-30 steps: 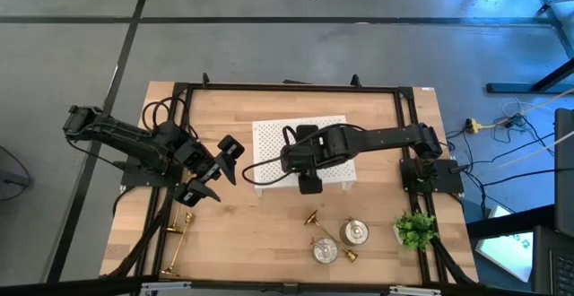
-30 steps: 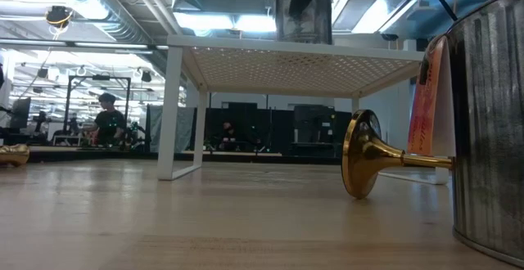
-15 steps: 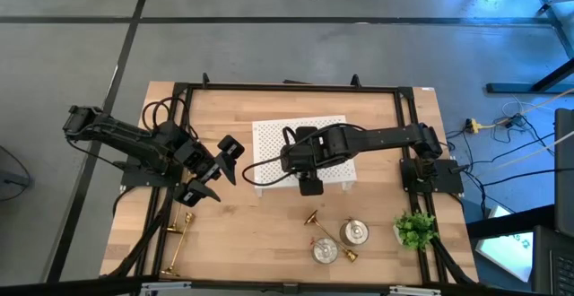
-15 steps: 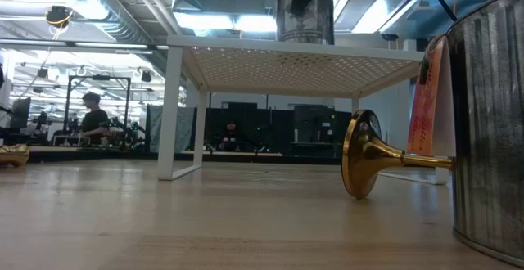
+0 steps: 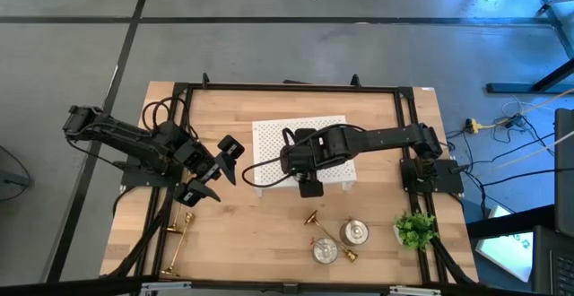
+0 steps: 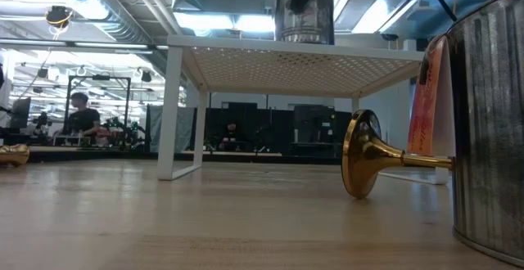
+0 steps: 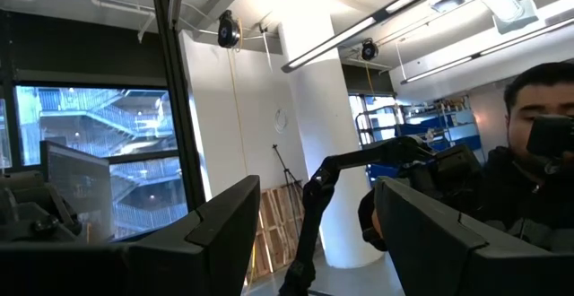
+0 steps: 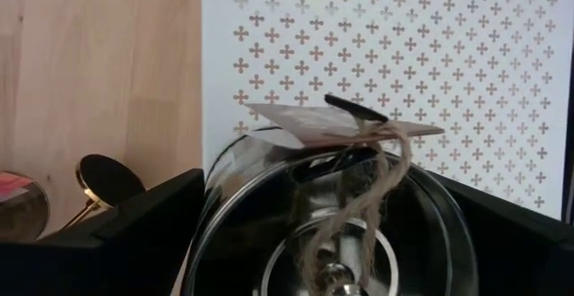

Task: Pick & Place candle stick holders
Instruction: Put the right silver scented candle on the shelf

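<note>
Wooden table (image 5: 269,233): right gripper (image 8: 327,242) spread wide around silver holder (image 8: 332,215) on white stand (image 8: 466,54); rigid, slick, best gripped across its walls. Left gripper (image 5: 212,172) waits part-open, empty.

Two dark jointed robot arms, left arm (image 5: 126,142) and right arm (image 5: 377,139), matte black housings with blocky wrists, black cables looping alongside (one curling under the right wrist), each tipped with two flat black fingers (image 7: 215,233).

The white perforated stand (image 5: 300,152) is standing near the centre of the wooden table (image 5: 260,233). The small green plant (image 5: 414,230) is sitting at about four o'clock from it, near the table's edge. Beyond the table, a person (image 6: 80,119) is showing.
</note>
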`<action>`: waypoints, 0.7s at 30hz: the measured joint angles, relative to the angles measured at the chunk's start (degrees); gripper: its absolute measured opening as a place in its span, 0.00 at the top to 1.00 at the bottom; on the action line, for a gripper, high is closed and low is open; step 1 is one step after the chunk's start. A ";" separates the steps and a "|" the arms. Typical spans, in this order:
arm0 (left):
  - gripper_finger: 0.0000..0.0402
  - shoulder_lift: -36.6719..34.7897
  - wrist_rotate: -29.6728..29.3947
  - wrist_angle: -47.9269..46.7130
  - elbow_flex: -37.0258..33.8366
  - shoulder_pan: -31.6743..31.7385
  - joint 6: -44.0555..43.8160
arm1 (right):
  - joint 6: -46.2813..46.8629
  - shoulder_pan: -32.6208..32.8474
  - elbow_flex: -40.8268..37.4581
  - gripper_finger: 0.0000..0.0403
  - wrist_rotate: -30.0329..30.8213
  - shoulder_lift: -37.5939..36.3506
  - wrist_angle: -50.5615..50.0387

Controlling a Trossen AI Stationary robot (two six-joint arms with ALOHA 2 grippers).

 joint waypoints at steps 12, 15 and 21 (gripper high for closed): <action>0.46 0.00 0.00 0.00 0.00 0.01 -0.08 | -1.65 0.00 0.00 0.01 1.08 0.00 3.24; 0.46 0.00 0.00 0.00 0.00 0.01 -0.13 | -1.68 0.00 0.00 0.01 2.07 0.00 3.86; 0.46 0.00 0.00 0.00 0.00 0.00 -0.20 | -1.75 0.00 0.00 0.01 2.34 0.00 6.09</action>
